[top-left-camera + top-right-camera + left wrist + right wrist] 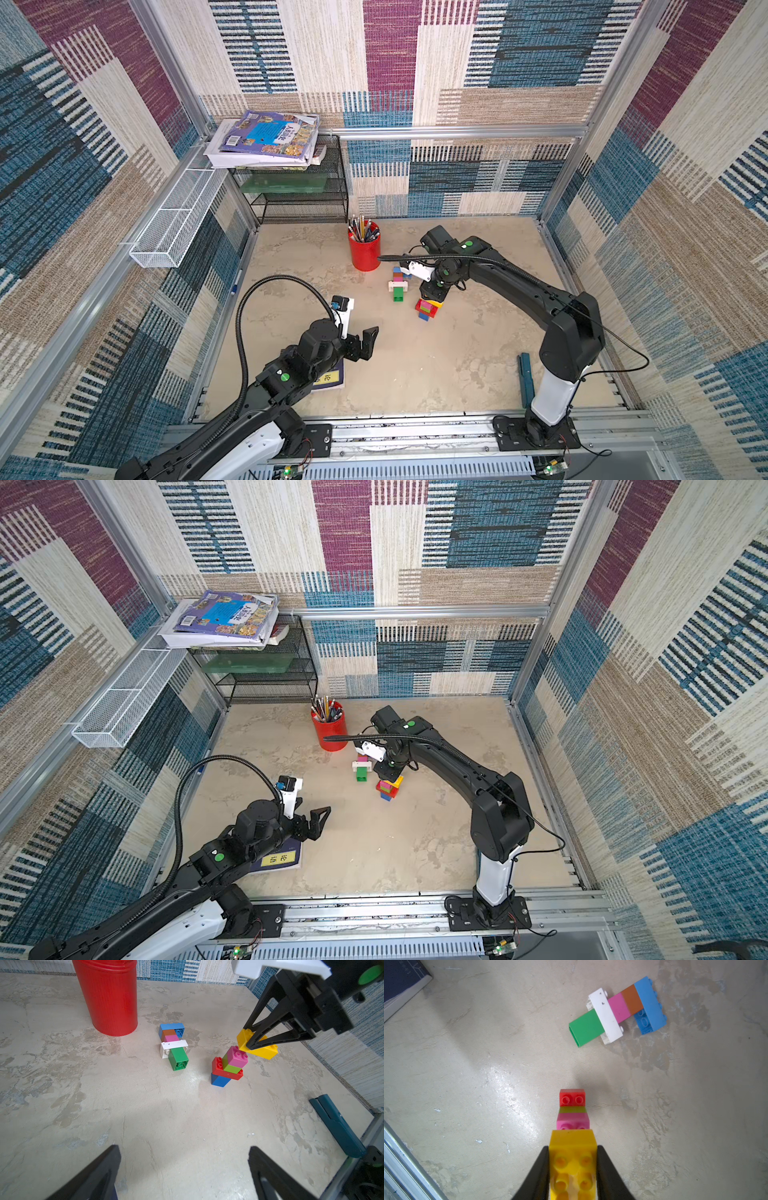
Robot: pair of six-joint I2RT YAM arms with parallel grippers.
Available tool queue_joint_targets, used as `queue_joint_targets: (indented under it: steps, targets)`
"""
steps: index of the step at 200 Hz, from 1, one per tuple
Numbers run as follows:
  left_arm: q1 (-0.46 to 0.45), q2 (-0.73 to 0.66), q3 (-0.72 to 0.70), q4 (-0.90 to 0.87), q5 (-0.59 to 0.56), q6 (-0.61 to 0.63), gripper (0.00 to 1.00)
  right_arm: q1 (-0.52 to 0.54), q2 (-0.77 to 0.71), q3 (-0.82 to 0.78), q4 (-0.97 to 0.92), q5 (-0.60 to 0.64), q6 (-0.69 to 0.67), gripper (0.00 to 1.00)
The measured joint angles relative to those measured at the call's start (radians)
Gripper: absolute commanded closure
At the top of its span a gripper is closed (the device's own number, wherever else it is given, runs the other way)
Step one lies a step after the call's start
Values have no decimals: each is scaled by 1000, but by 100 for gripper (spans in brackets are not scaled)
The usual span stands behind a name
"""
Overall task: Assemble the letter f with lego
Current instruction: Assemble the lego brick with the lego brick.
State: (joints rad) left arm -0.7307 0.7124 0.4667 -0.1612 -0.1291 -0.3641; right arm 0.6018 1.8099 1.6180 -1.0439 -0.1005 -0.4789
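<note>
In both top views the right claw (432, 297) points down over a stack (424, 311) of bricks standing near the middle of the table (457, 374). A yellow brick (437, 304) shows at its tips. Just beside the stack, toward the red cup (365, 249), a flat piece (398, 284) of joined bricks lies on the table. The left claw (311, 825) hangs well apart from both, above a dark book (277, 859), its jaws wide and empty.

The left wrist view shows that claw's fingers (99, 1174) far apart, with nothing between them. Ahead, the right claw (249, 1040) is closed on the yellow brick (262, 1052) and holds it tilted above the stack (228, 1068) (blue at the table, then red, lime, and pink on top). The brick's low corner sits right at the pink studs; whether it touches them is hard to tell from here. The flat piece (174, 1046) runs green, white, pink, brown, blue, with its blue end nearest the cup (108, 997).

In the right wrist view the black fingers (537, 1172) press both long sides of the yellow brick (573, 1140), whose studs face the camera. The pink, lime and red of the stack (572, 1098) show just beyond it, and the flat piece (612, 1012) lies farther off.
</note>
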Motion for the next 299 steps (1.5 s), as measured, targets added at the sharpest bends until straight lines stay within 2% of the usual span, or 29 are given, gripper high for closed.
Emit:
queue_joint_targets:
  steps: [299]
  targets:
    - [0, -1, -7, -1, -3, -3, 1, -10, 35, -5, -2, -19, -12, 89]
